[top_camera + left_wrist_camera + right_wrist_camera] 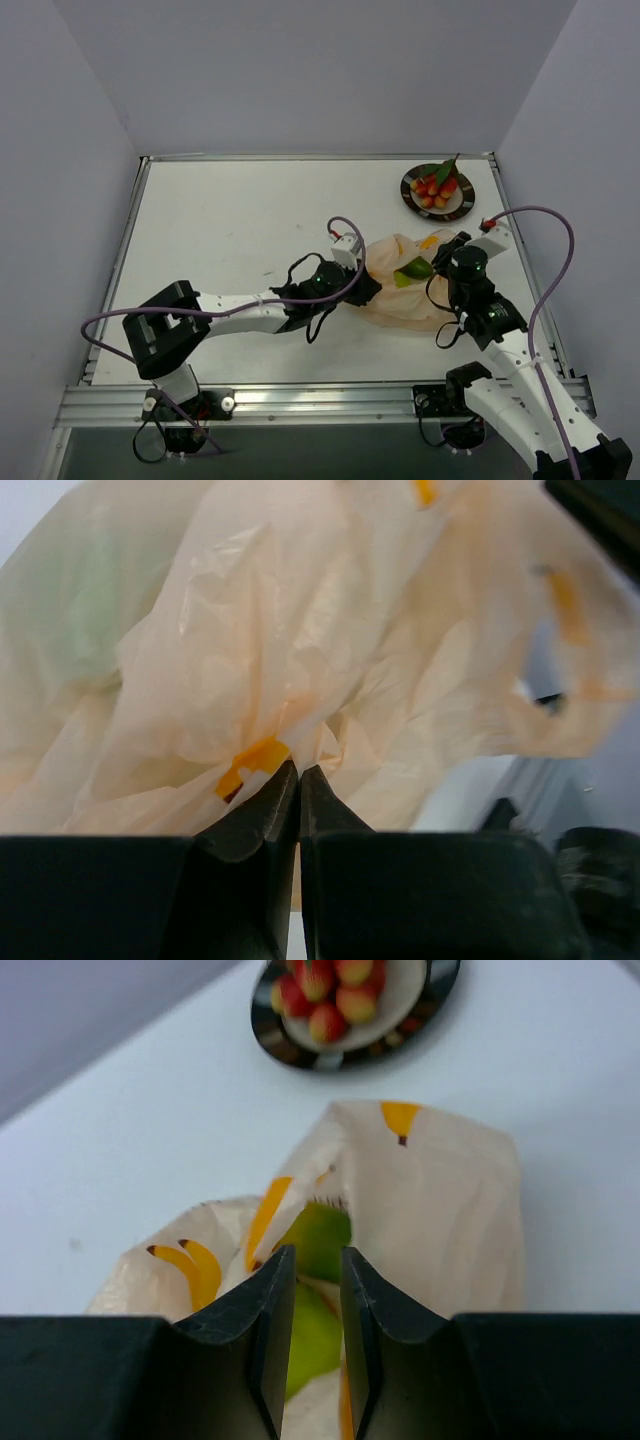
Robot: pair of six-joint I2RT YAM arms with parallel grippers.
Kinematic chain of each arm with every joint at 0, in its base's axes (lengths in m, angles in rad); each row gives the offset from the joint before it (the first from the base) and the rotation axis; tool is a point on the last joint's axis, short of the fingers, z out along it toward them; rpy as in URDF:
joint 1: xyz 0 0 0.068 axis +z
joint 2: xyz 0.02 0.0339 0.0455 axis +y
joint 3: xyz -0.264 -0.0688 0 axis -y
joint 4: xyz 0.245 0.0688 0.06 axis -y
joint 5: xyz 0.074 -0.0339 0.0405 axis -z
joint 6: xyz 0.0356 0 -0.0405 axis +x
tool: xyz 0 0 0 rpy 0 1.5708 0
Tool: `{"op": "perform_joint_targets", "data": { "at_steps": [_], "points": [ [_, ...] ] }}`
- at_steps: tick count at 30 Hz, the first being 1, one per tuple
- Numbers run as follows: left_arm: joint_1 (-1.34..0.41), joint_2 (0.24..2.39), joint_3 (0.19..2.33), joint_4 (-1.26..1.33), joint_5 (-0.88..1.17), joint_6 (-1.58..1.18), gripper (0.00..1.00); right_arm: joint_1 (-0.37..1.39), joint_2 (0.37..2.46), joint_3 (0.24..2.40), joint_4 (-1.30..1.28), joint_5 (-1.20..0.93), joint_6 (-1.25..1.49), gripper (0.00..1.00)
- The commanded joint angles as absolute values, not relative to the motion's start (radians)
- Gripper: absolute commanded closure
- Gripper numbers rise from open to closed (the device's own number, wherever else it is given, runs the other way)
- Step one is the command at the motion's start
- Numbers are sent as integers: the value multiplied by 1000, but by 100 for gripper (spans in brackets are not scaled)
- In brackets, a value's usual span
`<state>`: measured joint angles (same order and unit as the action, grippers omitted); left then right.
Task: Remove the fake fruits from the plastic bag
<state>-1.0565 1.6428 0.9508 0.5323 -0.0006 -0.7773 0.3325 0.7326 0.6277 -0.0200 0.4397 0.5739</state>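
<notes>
Fake fruits (322, 1228): a green one is showing in the mouth of the plastic bag (400, 298), right of mid-table; the berry cluster (435, 186) is lying on the plate (407, 190).
Handling: the fruits are looking light, hard and glossy, so likely slippery; the bag is thin and limp.
Left gripper (299, 770): is pinching a bag fold, jaws closed on it.
Right gripper (318, 1252): is hovering at the opening, jaws narrowly apart and empty.
Hold: on a fold of the bag.

The plate (408, 187) sits in the far right corner of the table (230, 230), with berries (435, 187) on it. The bag (400, 302) lies right of centre, towards the near edge, between the left gripper (368, 285) and the right gripper (447, 250). A fruit (413, 269) seems to rest in its opening.
</notes>
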Motion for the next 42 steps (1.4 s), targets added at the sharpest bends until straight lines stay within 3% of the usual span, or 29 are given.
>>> {"op": "perform_joint_targets", "data": {
  "at_steps": [1,6,12,25,28,32,33,35,42],
  "points": [
    [-1051,1652,891,577,-31,-825,98,330,719,555,-91,269,614,79],
    [-1051,1612,824,581,-89,-784,98,380,657,517,-92,117,597,81],
    [-1051,1606,784,612,-117,-781,98,477,675,505,-95,112,623,89],
    [-1049,1614,798,649,-104,-743,98,561,974,542,-11,178,568,82],
    [-1048,1618,789,644,-109,-721,98,566,1052,538,43,144,560,75],
    [-1046,1623,775,647,-113,-700,98,571,1039,525,69,166,554,49],
    [-1046,1624,773,647,-115,-695,98,571,1034,523,69,173,546,35],
    [-1046,1634,770,647,-114,-690,98,571,1041,520,63,182,543,27],
    [-1034,1631,767,635,-110,-690,98,569,1155,541,67,232,540,24]
  ]
}}
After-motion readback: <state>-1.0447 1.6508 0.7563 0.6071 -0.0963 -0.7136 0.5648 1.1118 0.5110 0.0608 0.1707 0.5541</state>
